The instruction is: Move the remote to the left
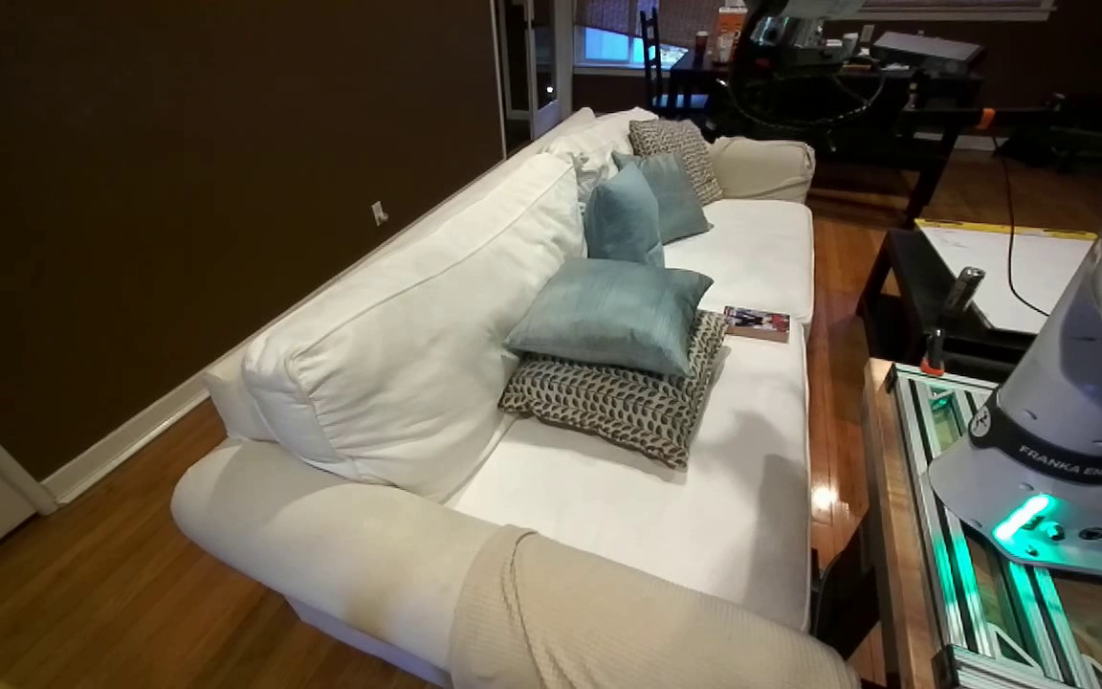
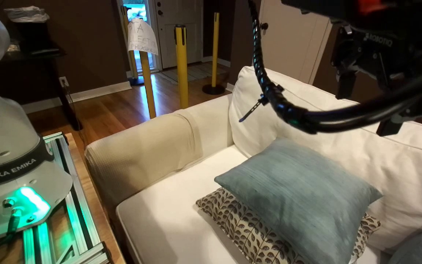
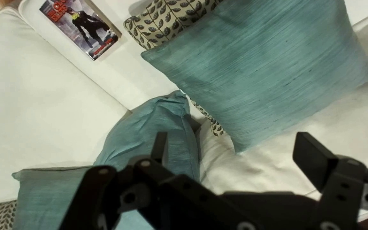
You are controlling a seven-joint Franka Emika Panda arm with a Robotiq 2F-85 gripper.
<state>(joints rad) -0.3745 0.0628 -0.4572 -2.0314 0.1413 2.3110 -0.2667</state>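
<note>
Remote nowhere in sight, so find it before lowering the spread, empty claw (image 3: pixel 236 152) near the wrist view's upper-right pillow (image 3: pixel 260 68).

- Carrying surface: white fabric sofa seat (image 1: pixel 599 517), formed of two sections
- Flat on the near section in an exterior view: square beige cushion with dark leaf pattern (image 1: pixel 599 411)
- Just beside that cushion's corner, near the seat's front edge: thick paperback book (image 3: pixel 81 27) with red lettering, cover upward
- At the rear, where sections meet: upright blue fabric cushion (image 1: pixel 623 220)
- On the far section: tilted second blue fabric cushion (image 1: pixel 677 201); second leaf-patterned cushion (image 1: pixel 690 153)
</note>
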